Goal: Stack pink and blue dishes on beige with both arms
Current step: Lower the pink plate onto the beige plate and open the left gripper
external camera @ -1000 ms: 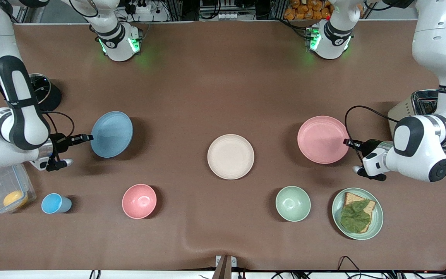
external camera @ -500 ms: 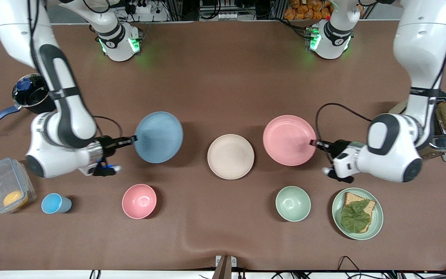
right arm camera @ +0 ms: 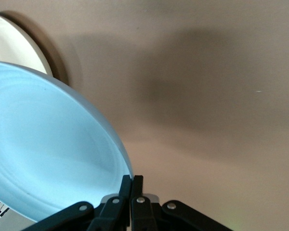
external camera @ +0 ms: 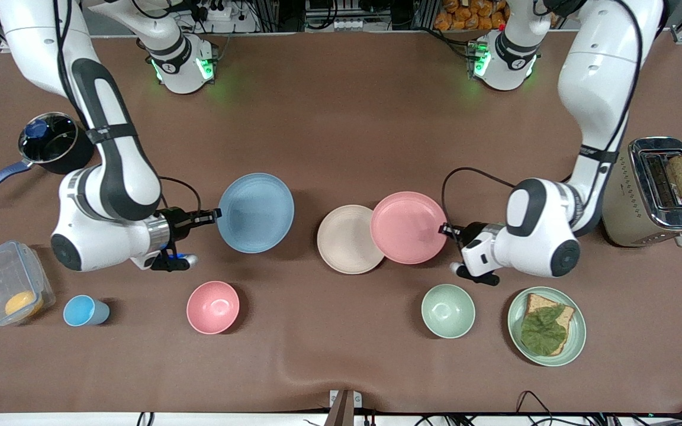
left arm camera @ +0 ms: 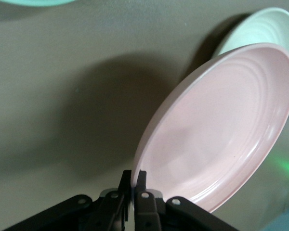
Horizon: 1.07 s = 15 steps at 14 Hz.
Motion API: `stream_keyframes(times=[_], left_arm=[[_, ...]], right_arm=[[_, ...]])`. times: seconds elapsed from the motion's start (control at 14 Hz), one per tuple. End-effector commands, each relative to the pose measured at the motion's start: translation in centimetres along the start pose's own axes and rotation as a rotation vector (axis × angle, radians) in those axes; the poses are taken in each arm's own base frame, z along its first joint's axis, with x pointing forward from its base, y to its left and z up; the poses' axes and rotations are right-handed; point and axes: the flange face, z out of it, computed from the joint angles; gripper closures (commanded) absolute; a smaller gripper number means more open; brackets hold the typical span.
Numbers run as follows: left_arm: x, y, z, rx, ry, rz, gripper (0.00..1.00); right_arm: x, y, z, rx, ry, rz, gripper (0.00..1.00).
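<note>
Nearest the front camera: small blue cup (external camera: 85,311), deep pink bowl (external camera: 213,307), pale green bowl (external camera: 448,310), pale green plate (external camera: 574,340) bearing bread and a leaf.

Next row back, flat round cream-beige matte plate (external camera: 341,242) lies on the brown table (external camera: 341,118) at mid-table.

Left gripper (external camera: 449,229) pinches the rim of the flat round pale pink matte plate (external camera: 407,227), fingers (left arm camera: 140,185) closed on its edge; plate is aloft and overlaps the beige plate's edge toward the left arm's end.

Right gripper (external camera: 209,215) clamps the rim of the flat round light blue matte plate (external camera: 256,212), fingers (right arm camera: 136,187) closed on it, over bare table beside the beige plate toward the right arm's end, not overlapping it.
</note>
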Motion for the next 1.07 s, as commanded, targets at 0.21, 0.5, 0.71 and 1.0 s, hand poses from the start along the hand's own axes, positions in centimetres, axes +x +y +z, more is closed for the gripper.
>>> stream_keyframes(times=[0.21,0.5,0.71,1.0], left_arm=[[2.9,7.2,4.9,-0.005,0.149,-0.104,1.00],[3.4,9.5,6.5,-0.008,0.204,-0.132,1.00],[3.3,9.7,6.3,-0.021,0.203,-0.149,1.00],[2.4,11.1,6.0,-0.041,0.181,-0.137,1.00]], right_arm=[[-0.1,1.6,-1.5,0.045,-0.006,-0.013,1.00],[-0.1,1.3,-1.4,0.044,-0.010,-0.009,1.00],[-0.1,0.8,-1.1,0.041,-0.014,-0.010,1.00],[-0.2,0.5,-1.1,0.040,-0.015,-0.010,1.00]])
